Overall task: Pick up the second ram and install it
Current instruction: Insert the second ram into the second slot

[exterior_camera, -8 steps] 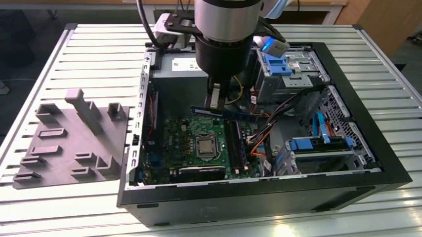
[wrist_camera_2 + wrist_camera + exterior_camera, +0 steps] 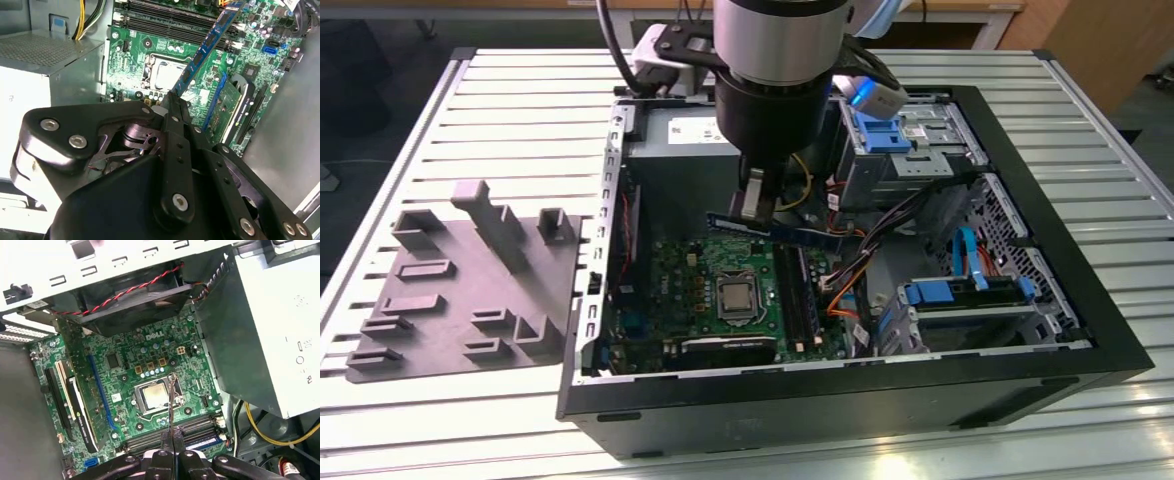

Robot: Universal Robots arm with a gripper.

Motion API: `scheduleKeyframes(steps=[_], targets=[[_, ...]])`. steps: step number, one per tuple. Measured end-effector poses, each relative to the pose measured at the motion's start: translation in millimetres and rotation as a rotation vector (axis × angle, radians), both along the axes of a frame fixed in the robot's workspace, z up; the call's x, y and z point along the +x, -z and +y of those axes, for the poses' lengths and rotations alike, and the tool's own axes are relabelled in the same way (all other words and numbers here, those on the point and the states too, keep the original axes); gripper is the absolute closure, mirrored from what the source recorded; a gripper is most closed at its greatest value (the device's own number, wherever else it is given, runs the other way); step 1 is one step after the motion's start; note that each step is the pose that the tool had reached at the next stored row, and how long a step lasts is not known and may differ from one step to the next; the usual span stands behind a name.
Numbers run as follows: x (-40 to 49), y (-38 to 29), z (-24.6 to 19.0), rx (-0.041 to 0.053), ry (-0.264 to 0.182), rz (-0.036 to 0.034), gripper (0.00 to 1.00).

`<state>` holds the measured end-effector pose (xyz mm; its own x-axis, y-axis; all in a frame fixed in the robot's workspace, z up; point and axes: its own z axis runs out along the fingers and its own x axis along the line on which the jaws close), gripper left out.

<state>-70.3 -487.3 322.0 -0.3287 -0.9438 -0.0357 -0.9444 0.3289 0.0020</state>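
An open case (image 2: 854, 415) is lying on the slatted surface (image 2: 520, 90), its green motherboard (image 2: 670, 268) facing up; a grey fixture plate (image 2: 454, 310) is sitting just beside it.

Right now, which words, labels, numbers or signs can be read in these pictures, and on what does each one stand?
On the motherboard, first wrist view: one white printed word, a maker's name, not quoted here.
On the power supply: small symbols, too small to read.
On its white label, exterior view: blurred, unreadable.
On the second ram, held in the gripper: any print too small to read.
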Motion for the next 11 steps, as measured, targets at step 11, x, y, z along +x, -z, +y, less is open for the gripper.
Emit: scheduleKeyframes(steps=[11], targets=[[0.0,0.0,0.0,0.0000,0.075,0.0000,0.89]])
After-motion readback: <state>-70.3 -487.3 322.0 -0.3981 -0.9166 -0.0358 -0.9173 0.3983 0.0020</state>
